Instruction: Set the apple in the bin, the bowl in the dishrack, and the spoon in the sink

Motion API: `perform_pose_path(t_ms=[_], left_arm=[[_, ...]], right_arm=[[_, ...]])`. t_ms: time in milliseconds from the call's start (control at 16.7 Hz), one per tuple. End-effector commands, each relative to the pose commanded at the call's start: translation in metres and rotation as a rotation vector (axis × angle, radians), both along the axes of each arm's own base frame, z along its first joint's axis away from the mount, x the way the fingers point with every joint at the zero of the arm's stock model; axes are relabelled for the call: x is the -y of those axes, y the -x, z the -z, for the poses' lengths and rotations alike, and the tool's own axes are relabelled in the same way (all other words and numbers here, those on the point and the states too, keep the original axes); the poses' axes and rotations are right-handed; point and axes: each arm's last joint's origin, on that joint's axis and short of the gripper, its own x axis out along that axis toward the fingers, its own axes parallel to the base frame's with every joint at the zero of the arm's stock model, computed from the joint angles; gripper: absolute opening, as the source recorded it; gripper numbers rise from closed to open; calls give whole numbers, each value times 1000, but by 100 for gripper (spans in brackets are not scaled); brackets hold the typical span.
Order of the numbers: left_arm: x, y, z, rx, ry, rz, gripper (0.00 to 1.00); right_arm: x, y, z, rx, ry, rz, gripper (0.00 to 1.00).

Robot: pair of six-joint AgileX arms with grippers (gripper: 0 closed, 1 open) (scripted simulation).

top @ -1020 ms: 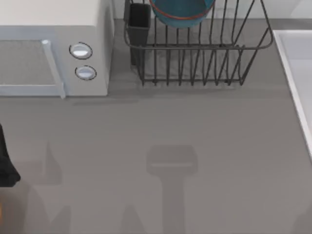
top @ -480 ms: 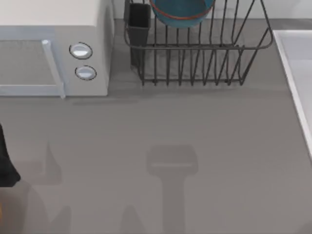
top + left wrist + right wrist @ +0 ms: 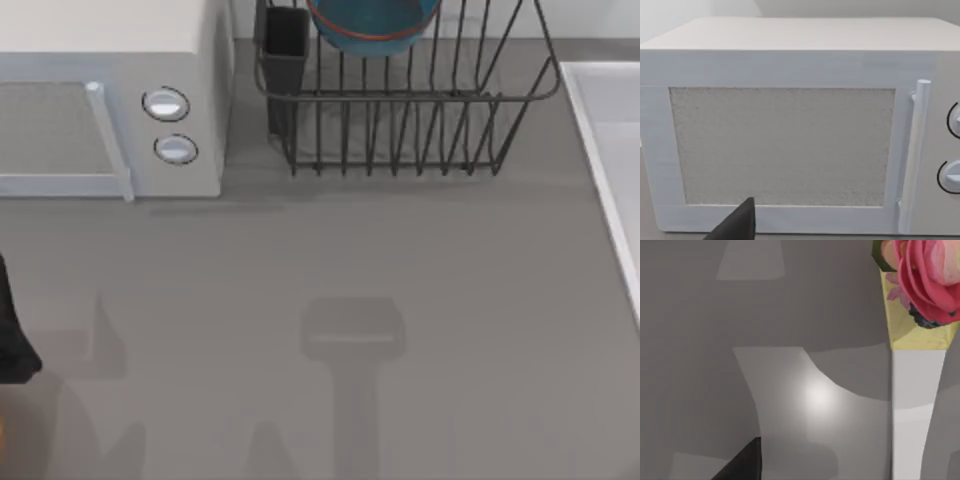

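Left gripper, a dark tip low before the microwave, facing its door squarely; whether wide or narrow, cannot tell. Holding nothing that can be made out. Right gripper likewise a dark tip over bare grey table, its spread not to be told either, with a flower-printed box just beyond.

Seen from above: dark bulk of the left arm at the table's left edge, well short of the microwave. Farther back, the dishrack just right of the microwave, and the bowl sitting inside it, blue hollow upward; that step looks done. The sink along the right edge, so probably the right arm's reach for the spoon.

Door and handle face-on from the left wrist alone; rack, bowl and sink from overhead; the printed box from the right wrist.
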Motion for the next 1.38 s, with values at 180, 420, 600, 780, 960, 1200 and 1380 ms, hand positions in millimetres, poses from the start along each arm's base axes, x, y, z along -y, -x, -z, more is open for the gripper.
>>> perform_pose_path(t_ms=[180, 420, 600, 780, 960, 1200, 1380], left_arm=[[0, 0, 0, 0, 0, 0, 100], [0, 0, 0, 0, 0, 0, 100], [0, 0, 0, 0, 0, 0, 100], [0, 0, 0, 0, 0, 0, 100], [0, 0, 0, 0, 0, 0, 100], [0, 0, 0, 0, 0, 0, 100], [0, 0, 0, 0, 0, 0, 100]], right_arm=[[0, 0, 0, 0, 0, 0, 77], [0, 0, 0, 0, 0, 0, 47], [0, 0, 0, 0, 0, 0, 25], [0, 0, 0, 0, 0, 0, 2], [0, 0, 0, 0, 0, 0, 0], [0, 0, 0, 0, 0, 0, 0], [1, -1, -22, 34, 8, 5, 0]])
